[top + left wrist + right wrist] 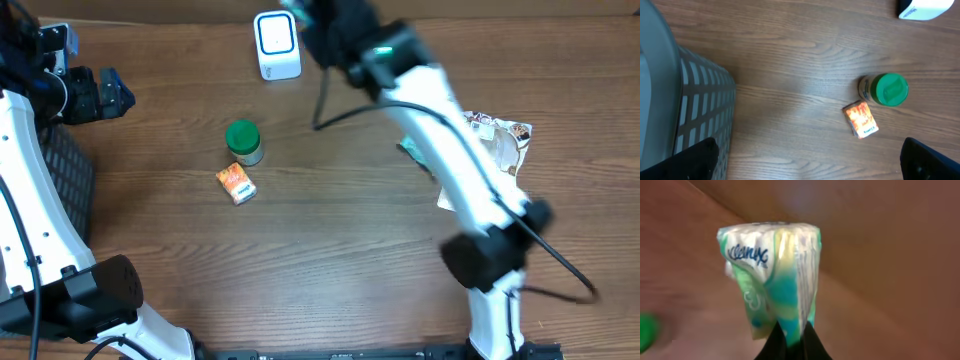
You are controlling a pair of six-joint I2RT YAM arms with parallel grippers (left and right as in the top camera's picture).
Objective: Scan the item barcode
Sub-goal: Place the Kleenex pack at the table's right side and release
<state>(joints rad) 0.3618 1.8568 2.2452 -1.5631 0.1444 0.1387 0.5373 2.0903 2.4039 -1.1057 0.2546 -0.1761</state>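
Up beside the scanner (276, 45), your right claw (792, 336) pinches the tissue pack (772, 275) by one narrow end: soft, light, likely floppy, so grip the seam; left claw (810, 167) hangs spread wide.

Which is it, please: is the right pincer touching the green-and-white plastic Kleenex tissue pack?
Touching: in the right wrist view the right pincer clamps the tissue pack from below.

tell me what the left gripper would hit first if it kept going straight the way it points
Most likely the bare wooden table between the mesh basket and the orange box; the open left gripper aims there, though depth is unclear.
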